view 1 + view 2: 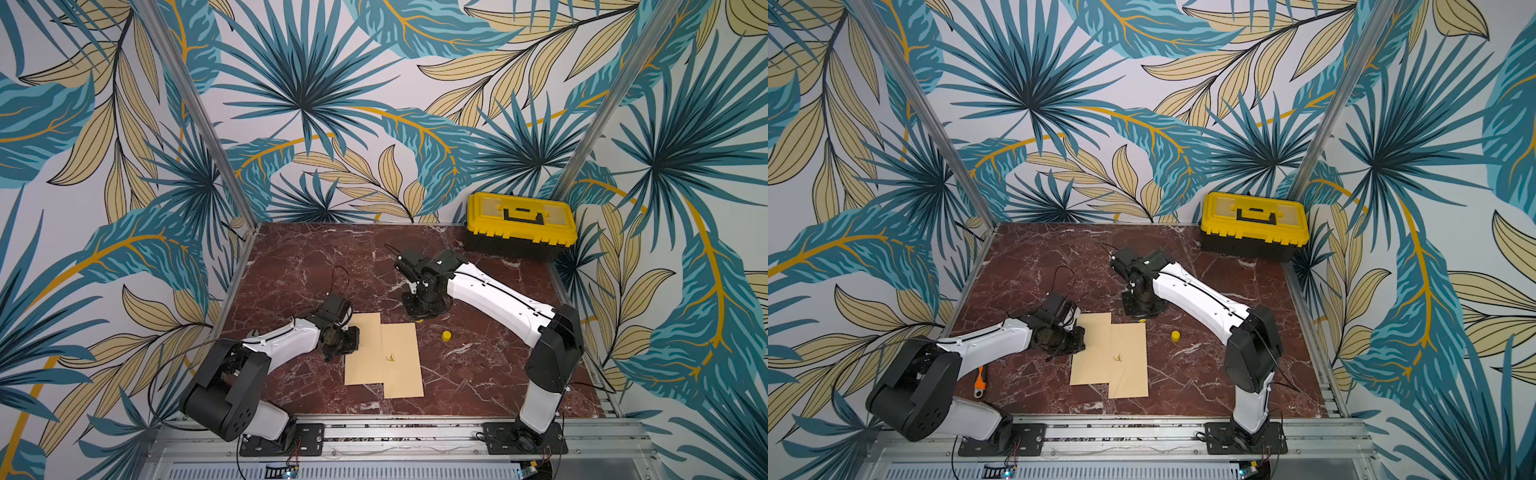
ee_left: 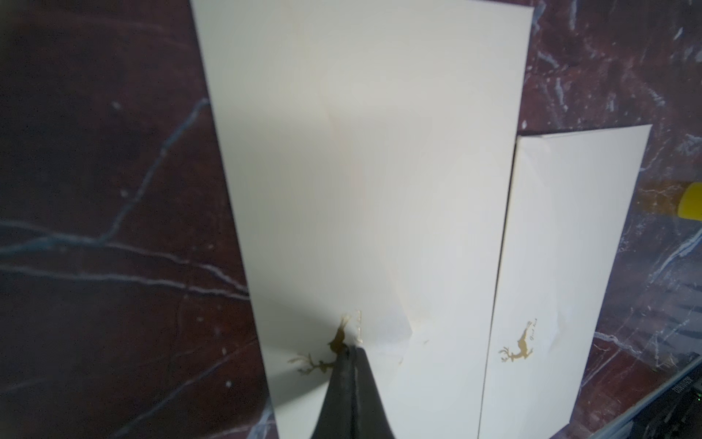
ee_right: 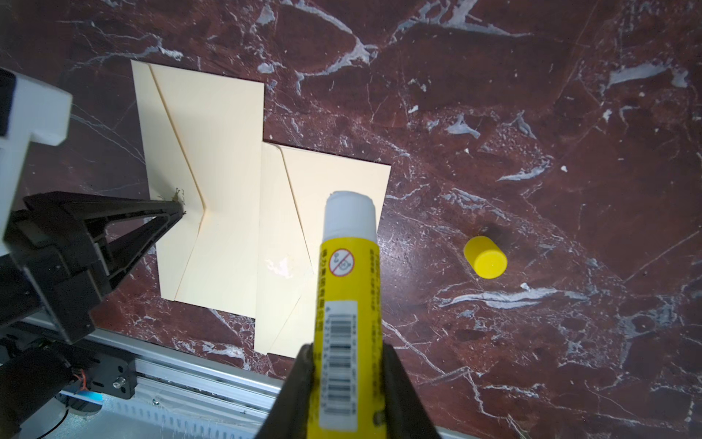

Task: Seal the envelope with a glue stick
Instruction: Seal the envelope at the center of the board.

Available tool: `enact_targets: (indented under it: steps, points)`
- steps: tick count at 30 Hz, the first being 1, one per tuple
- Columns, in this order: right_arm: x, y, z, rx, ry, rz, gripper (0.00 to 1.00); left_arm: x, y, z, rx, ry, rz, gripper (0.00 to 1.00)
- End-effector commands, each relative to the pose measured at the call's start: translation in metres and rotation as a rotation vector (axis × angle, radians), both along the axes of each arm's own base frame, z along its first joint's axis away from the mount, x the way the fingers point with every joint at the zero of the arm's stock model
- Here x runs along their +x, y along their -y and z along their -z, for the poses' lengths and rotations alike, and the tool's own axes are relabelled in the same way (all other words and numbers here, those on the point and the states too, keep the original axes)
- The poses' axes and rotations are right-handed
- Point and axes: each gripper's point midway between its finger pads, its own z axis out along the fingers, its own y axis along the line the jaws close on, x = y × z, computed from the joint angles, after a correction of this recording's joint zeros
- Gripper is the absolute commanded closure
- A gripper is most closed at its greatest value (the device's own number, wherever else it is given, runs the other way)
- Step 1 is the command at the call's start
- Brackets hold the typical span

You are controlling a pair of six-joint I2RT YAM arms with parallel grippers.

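Note:
Two cream envelopes lie side by side on the marble table, the left envelope (image 1: pixel 365 361) (image 3: pixel 220 159) and the right envelope (image 1: pixel 403 374) (image 3: pixel 334 175). My left gripper (image 2: pixel 351 347) (image 3: pixel 181 209) is shut, its tip pressing on the left envelope's folded flap at a gold deer print. My right gripper (image 3: pixel 347 353) is shut on the glue stick (image 3: pixel 347 273), which hangs uncapped above the right envelope's far edge, white tip bare. In both top views only a yellow bit of the glue stick (image 1: pixel 419 320) (image 1: pixel 1142 320) shows under the wrist. Its yellow cap (image 1: pixel 446 336) (image 3: pixel 485 257) stands on the table to the right.
A yellow-lidded toolbox (image 1: pixel 521 224) stands in the back right corner. An orange-handled tool (image 1: pixel 980 380) lies by the left arm. An aluminium rail (image 1: pixel 395 432) runs along the front edge. A gold deer print marks the right envelope's flap. Patterned walls enclose three sides.

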Motion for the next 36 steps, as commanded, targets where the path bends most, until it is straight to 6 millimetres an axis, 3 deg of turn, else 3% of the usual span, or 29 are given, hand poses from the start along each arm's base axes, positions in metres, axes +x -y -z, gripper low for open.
enact_targets:
  steps: [1,8,12,18,28,31,36]
  points:
    - [-0.007,0.009,-0.006,-0.006,-0.003,0.014,1.00,-0.013,-0.011,0.019,0.093,-0.054,0.012,0.98]
    - [-0.006,0.010,-0.012,-0.005,0.014,0.014,1.00,0.002,-0.008,-0.025,0.083,0.039,0.025,0.98]
    - [-0.007,0.011,-0.014,-0.006,0.016,0.017,1.00,0.006,0.000,-0.035,0.051,0.050,0.039,0.98]
    - [-0.009,0.013,-0.013,-0.009,0.012,0.022,1.00,0.005,0.014,-0.024,0.018,0.028,0.060,0.98]
    - [-0.012,0.017,-0.010,-0.015,0.010,0.026,1.00,-0.017,0.004,0.032,0.059,-0.079,0.031,0.99]
    - [-0.011,0.017,-0.010,-0.016,0.012,0.026,1.00,-0.018,0.002,0.032,0.066,-0.074,0.033,1.00]
    - [-0.011,0.017,-0.012,-0.016,0.014,0.024,1.00,-0.006,0.005,0.003,0.066,-0.018,0.045,1.00]
